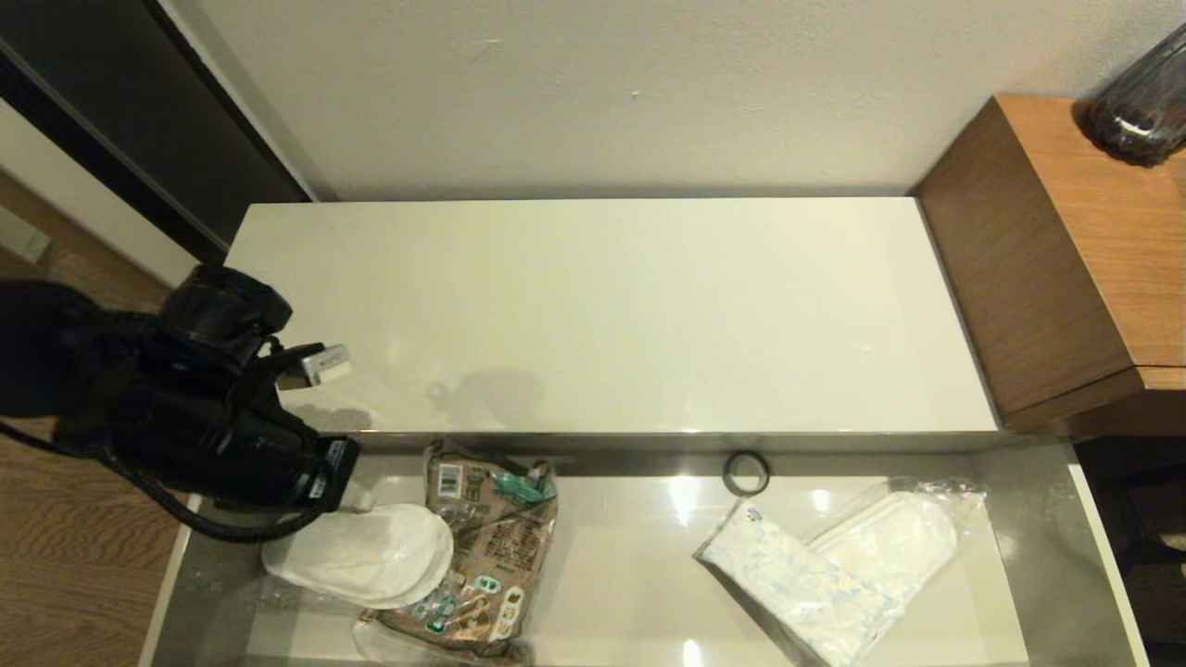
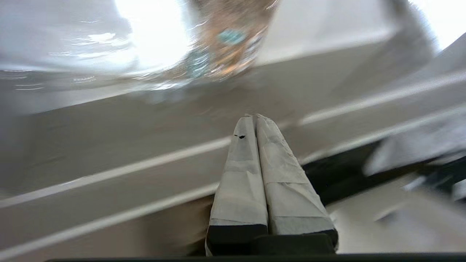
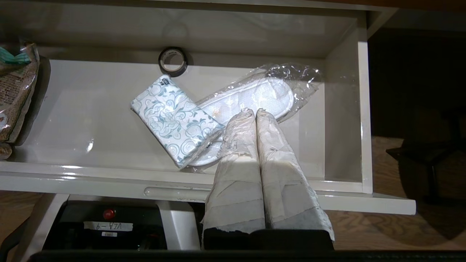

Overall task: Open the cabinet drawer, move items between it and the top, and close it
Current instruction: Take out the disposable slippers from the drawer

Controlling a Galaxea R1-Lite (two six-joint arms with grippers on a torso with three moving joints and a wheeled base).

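The left claw (image 2: 255,118), fingers pressed together and empty, hangs over the open drawer's (image 1: 1038,556) left end above bagged slippers (image 1: 361,556). The right claw (image 3: 251,112), likewise pinched, hovers near tissue pack (image 3: 176,120) and bagged slippers (image 3: 269,94).

left gripper (image 2: 255,117) and right gripper (image 3: 253,111): jaws pressed together.

Warm indoor light falls from above onto my work. The top (image 1: 611,306) shows a soft sheen and a faint grey shadow near its front edge, and bright spots of glare dot the cabinet drawer (image 1: 649,574) floor. My left wrist view is smeared with blur and blown out white (the brown packet (image 2: 222,47) is only a streak). My right wrist view is sharp.
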